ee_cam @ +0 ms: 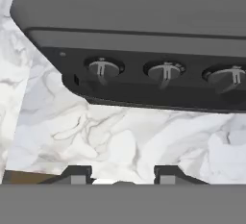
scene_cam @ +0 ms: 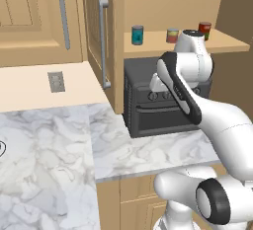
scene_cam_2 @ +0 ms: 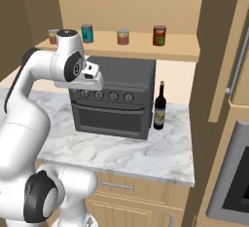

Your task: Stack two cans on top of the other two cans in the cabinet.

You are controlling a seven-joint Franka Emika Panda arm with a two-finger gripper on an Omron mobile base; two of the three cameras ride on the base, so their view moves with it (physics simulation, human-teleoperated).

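Shelf board (scene_cam_2: 180,50) carries four cans, all apart: teal can (scene_cam_2: 87,33), yellow-orange can (scene_cam_2: 123,37), dark red can (scene_cam_2: 159,35), fourth can (scene_cam_2: 52,35) half-hidden. Marble counter (scene_cam_2: 146,150) carries black oven (scene_cam_2: 116,99), dark bottle (scene_cam_2: 159,107) beside.

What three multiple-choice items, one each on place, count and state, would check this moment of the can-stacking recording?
1. Where does the dark bottle stand?
A. On the marble counter beside the black oven
B. On the shelf among the cans
C. On top of the oven

2. How many cans stand on the shelf?
A. Two
B. Four
C. Six

3. What is the state of the cans?
A. All single, none stacked
B. Two stacked pairs
C. One lying on its side

Answers:
1 A, the bottle's base rests on the counter right of the oven.
2 B, the right base view shows four.
3 A, each can stands upright alone on the shelf board.
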